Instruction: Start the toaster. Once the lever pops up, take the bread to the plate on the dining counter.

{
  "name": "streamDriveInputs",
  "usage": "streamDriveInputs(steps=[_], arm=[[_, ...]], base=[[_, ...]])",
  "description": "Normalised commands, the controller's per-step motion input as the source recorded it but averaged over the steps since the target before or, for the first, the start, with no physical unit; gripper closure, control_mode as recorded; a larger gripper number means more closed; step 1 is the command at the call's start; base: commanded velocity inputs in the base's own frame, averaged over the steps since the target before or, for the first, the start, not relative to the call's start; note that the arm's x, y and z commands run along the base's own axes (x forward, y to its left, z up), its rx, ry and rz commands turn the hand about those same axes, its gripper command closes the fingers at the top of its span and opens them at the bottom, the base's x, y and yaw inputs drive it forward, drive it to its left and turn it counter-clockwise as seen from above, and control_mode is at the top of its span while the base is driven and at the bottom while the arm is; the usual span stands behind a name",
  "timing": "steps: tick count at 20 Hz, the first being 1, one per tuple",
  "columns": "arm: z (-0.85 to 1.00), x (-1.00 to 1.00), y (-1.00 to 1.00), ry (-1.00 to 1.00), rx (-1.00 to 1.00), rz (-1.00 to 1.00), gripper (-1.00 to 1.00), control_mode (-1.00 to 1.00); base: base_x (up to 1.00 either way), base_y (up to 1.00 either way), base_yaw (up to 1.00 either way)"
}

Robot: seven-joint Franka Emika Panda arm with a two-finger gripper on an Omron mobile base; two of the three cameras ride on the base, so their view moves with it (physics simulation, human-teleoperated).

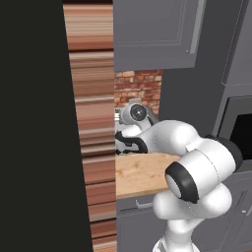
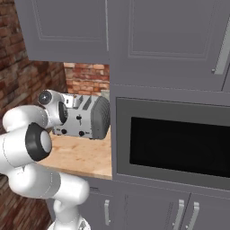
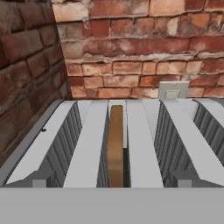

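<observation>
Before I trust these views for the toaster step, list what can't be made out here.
- Toaster lever position: too small in the right base view; the arm covers its left end.
- Bread: the hand view shows just its top edge in a slot; the rest sits inside.
- Left base view: a dark panel blocks the left side, and the arm hides the toaster.

Flat, even rendered light with no clear source and no glare. The toaster (image 2: 85, 117) throws no visible shadow on the wooden counter (image 2: 83, 157) by its base. Brick wall (image 3: 131, 48) textures look soft and slightly blurred up close. A dark panel (image 1: 32, 123) at the left edge is unlit, featureless black
</observation>
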Motion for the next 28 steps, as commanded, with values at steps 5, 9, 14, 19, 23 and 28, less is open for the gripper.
streamDriveInputs(steps=[5,9,14,19,23,28], arm=[[0.0,0.1,0.0,0.0,0.0,0.0,-1.0,-1.0],[0.0,0.14,0.0,0.0,0.0,0.0,-1.0,-1.0],[0.0,0.1,0.0,0.0,0.0,0.0,-1.0,-1.0],[-0.02,0.06,0.0,0.0,0.0,0.0,-1.0,-1.0],[-0.01,0.0,0.0,0.0,0.0,0.0,-1.0,-1.0],[-0.06,0.0,0.0,0.0,0.0,-0.01,-1.0,-1.0]], base=[[0.0,0.0,0.0],[0.0,0.0,0.0],[0.0,0.0,0.0],[0.0,0.0,0.0],[0.0,0.0,0.0],[0.0,0.0,0.0]])
